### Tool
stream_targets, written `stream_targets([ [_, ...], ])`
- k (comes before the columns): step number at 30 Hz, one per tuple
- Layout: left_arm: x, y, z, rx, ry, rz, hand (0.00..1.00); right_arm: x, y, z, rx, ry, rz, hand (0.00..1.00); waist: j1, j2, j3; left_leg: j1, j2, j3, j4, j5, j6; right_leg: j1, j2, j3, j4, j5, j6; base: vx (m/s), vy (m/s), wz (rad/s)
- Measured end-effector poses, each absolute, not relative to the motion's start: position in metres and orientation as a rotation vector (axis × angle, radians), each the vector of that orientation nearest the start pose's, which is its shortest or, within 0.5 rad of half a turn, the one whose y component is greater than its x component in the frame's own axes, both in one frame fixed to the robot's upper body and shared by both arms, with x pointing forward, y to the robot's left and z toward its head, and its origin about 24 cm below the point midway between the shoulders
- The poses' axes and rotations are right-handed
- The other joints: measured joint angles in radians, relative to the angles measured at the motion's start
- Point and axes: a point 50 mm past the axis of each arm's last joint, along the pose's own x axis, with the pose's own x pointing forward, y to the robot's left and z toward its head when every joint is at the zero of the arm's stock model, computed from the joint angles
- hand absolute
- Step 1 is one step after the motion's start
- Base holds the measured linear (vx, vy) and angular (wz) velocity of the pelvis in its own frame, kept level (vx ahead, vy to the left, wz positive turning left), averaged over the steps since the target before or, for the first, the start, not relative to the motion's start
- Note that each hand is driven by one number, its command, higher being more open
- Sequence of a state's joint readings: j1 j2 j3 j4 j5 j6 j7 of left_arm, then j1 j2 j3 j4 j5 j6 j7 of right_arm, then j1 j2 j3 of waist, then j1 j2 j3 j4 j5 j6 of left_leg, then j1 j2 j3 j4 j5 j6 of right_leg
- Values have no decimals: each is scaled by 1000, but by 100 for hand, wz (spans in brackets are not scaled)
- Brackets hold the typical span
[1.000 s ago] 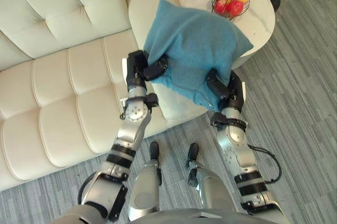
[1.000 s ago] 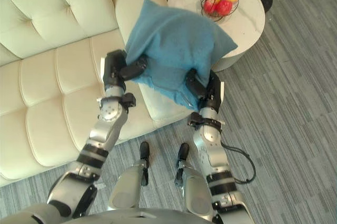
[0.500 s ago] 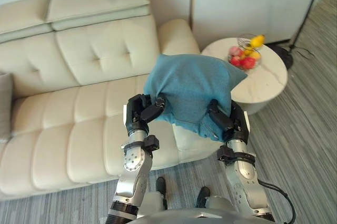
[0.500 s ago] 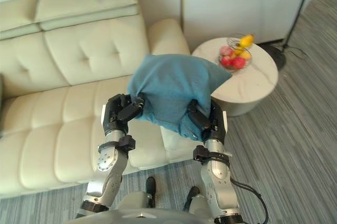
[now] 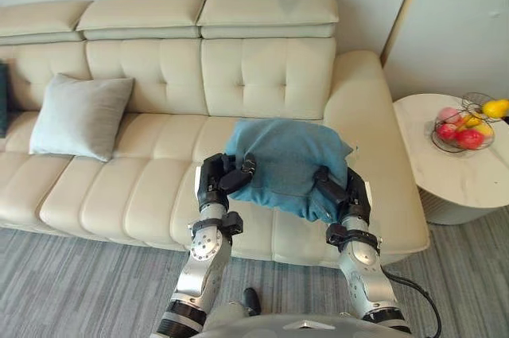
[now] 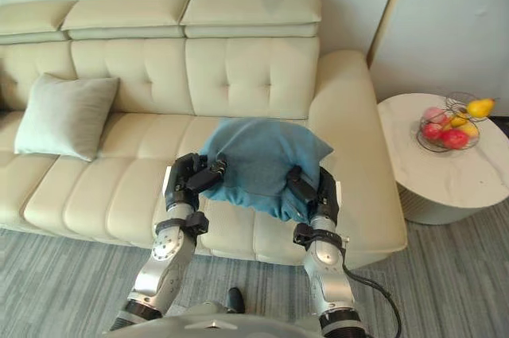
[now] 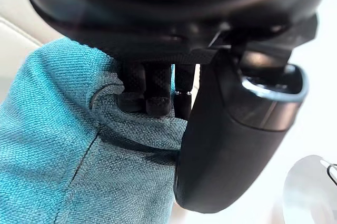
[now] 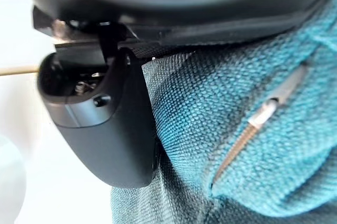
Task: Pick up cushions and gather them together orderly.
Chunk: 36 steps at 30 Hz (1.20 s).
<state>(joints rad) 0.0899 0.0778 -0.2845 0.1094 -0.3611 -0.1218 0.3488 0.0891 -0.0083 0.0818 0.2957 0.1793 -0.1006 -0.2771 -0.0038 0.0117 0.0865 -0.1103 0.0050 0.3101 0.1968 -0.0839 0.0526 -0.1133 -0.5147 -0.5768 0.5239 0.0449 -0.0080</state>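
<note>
A blue cushion (image 5: 288,163) hangs in front of me above the right part of the cream sofa (image 5: 262,75). My left hand (image 5: 225,180) pinches its left edge, thumb and fingers curled into the cloth (image 7: 131,129). On the other side my right hand (image 5: 337,192) grips the cushion's right lower edge, beside its zip (image 8: 263,113). A pale grey cushion (image 5: 80,116) leans upright against the sofa's backrest at the far left. The dark edge of another cushion (image 5: 3,99) peeks in at the left border.
A round white side table (image 5: 457,165) stands right of the sofa and carries a wire basket of fruit (image 5: 469,122). Grey striped carpet (image 5: 71,282) lies before the sofa. The sofa's right armrest (image 5: 362,115) rises to the right of the blue cushion.
The camera has swung up and to the left, bringing more of the sofa and the grey cushion into view. Both hands still hold the blue cushion, now lower over the seat.
</note>
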Motion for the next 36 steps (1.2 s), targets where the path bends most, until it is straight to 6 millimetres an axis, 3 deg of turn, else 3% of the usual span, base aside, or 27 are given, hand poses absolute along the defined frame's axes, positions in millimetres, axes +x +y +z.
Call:
stream_targets([
  [2,218,126,-7,-248,201,148,0,213,-152,-46,119,343,-257,0,-14,-2,10,12,5,-18,-19,3,16,-76,70,111,92,-107,20,15,95,3],
  [3,218,125,-8,-247,203,148,0,212,-152,-46,119,346,-254,0,-21,-1,20,26,-1,-26,-73,31,18,-104,174,171,59,-176,32,20,57,19],
  [6,218,123,-8,-247,206,130,0,212,-159,-46,94,345,-252,0,-36,7,28,66,-41,-63,-183,78,21,-128,321,196,-58,-203,25,64,65,34],
  [8,218,120,-8,-248,208,109,0,210,-165,-47,74,347,-257,0,-52,6,27,79,-75,-93,-204,82,21,-128,372,236,-135,-199,19,104,0,68],
  [9,218,117,-8,-251,207,94,0,208,-168,-47,68,347,-264,0,-59,6,27,80,-94,-119,-200,76,25,-123,391,283,-170,-176,-12,158,-48,86],
  [11,216,110,-8,-258,213,70,0,202,-174,-48,67,353,-287,0,-55,32,21,49,-81,-156,-121,29,5,-77,403,249,-218,-152,-16,220,-73,76],
  [12,217,111,-8,-260,210,72,0,199,-171,-46,80,346,-288,0,-47,34,22,2,-56,-145,8,-24,-52,-41,408,221,-251,-146,-22,277,-89,52],
  [13,217,111,-8,-262,212,76,0,197,-170,-42,89,332,-290,0,-42,35,26,-36,-28,-92,138,-53,-82,1,416,213,-275,-146,-22,197,-63,49],
  [14,216,111,-9,-265,215,79,0,194,-171,-37,94,316,-293,0,-34,38,37,-64,7,-42,268,-74,-90,52,426,207,-301,-146,-22,180,-54,22],
  [16,210,113,-9,-297,215,106,0,187,-170,-24,106,263,-291,0,-2,39,35,-120,127,63,507,-133,-65,133,448,212,-345,-151,-27,167,-18,-19],
  [19,208,113,-6,-324,199,114,0,195,-169,-5,119,171,-282,0,9,42,32,-162,212,40,432,-145,-57,126,440,242,-353,-153,-25,163,83,-38],
  [20,208,112,-6,-329,198,107,0,196,-169,-3,122,155,-284,0,9,43,31,-155,218,-7,336,-133,-60,126,434,259,-353,-155,-13,238,290,-36],
  [21,207,110,-6,-341,199,99,0,196,-172,-2,119,151,-294,0,10,52,25,-106,224,-107,148,-6,-76,126,430,283,-344,-170,27,244,332,-43],
  [22,206,109,-6,-345,201,101,0,196,-172,-3,118,156,-296,0,10,56,19,-84,226,-153,110,22,-170,125,430,303,-342,-184,58,229,344,-32],
  [23,207,110,-6,-336,202,99,0,194,-169,-7,135,172,-307,0,1,27,14,-75,189,-156,94,30,-157,123,400,314,-344,-179,68,127,222,-18],
  [25,207,113,-6,-325,198,98,0,192,-166,-11,158,190,-320,0,0,0,11,-53,147,-151,75,28,-154,129,362,336,-360,-173,79,127,242,-9],
  [30,200,118,-11,-307,222,109,0,188,-161,-24,129,254,-316,0,12,-6,5,43,109,-111,-30,28,-140,161,342,388,-401,-162,97,55,95,-23],
  [36,198,119,-13,-257,226,82,0,189,-167,-27,-22,259,-294,0,-2,-11,-7,80,107,-66,-138,70,-144,139,358,449,-464,-123,108,29,3,-35],
])
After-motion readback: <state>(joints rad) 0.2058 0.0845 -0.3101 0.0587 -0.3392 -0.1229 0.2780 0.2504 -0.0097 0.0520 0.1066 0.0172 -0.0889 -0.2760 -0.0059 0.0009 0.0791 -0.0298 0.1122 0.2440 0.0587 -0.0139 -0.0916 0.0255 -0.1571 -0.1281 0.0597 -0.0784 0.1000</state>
